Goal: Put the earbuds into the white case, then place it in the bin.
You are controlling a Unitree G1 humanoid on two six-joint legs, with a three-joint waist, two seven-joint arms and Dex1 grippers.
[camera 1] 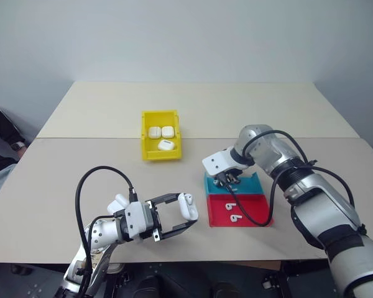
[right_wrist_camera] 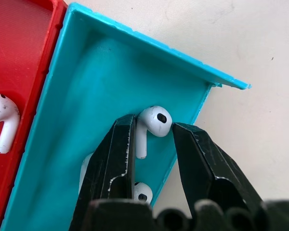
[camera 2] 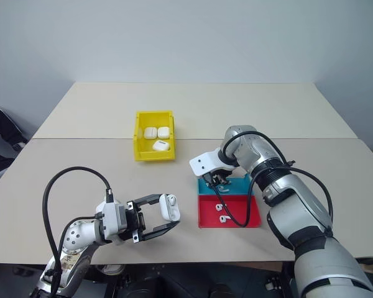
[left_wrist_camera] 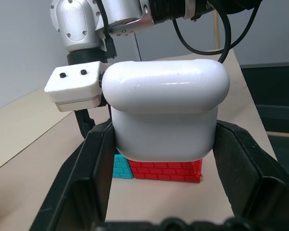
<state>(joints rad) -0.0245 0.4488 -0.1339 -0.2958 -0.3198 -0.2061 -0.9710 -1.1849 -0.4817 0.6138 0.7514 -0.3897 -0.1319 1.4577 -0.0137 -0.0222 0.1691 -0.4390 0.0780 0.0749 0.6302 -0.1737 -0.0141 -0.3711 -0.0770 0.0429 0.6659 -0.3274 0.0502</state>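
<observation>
From the head camera, my left gripper (camera 1: 181, 217) is clamped on the case (camera 1: 188, 206), well short of the bin (camera 1: 161, 135), which already has three cases inside.

Left wrist: the lid looks open; a bud can go in.

Right wrist: my right gripper (right_wrist_camera: 154, 132) brackets an earbud (right_wrist_camera: 151, 126) in the blue tray (right_wrist_camera: 111, 77). I cannot tell if it is pinched; squeezing off-centre could flick it away.

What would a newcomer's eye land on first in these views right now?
Probably the left gripper near the table's front edge, shut on a white case. Next, the right gripper reaching down into the blue tray, its fingers either side of an earbud. Behind them, the yellow bin already holds three cases.
</observation>
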